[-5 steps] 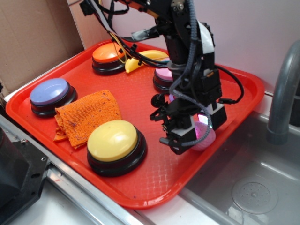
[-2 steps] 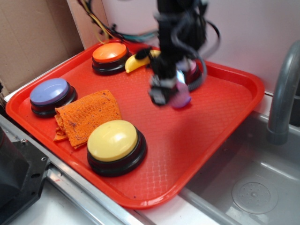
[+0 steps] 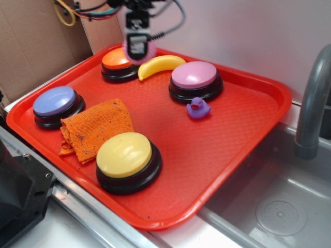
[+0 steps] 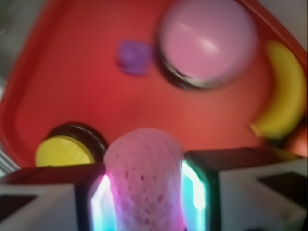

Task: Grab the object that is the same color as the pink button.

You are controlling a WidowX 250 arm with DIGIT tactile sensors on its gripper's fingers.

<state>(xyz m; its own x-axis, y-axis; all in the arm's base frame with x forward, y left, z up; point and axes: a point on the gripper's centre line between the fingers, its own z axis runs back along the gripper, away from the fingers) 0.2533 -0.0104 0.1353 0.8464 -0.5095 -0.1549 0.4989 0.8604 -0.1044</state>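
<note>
The pink dimpled ball (image 4: 144,178) is squeezed between my gripper's lit fingers in the wrist view. In the exterior view my gripper (image 3: 137,47) hangs high above the tray's back left, over the orange button, shut on the pink ball (image 3: 148,51), which bulges out round the fingers. The pink button (image 3: 194,76) with its black base stands on the tray at the back right, well clear of the gripper; from the wrist the pink button (image 4: 208,41) shows below at upper right.
The red tray (image 3: 243,134) also holds a purple duck (image 3: 198,108), a banana (image 3: 160,64), an orange button (image 3: 116,62), a lavender button (image 3: 54,103), a yellow button (image 3: 125,157) and an orange cloth (image 3: 95,126). A sink (image 3: 279,206) and faucet (image 3: 313,103) lie right.
The gripper has risen from the tray's right side with the pink ball in it and swung to the back left, uncovering the pink button and the duck.
</note>
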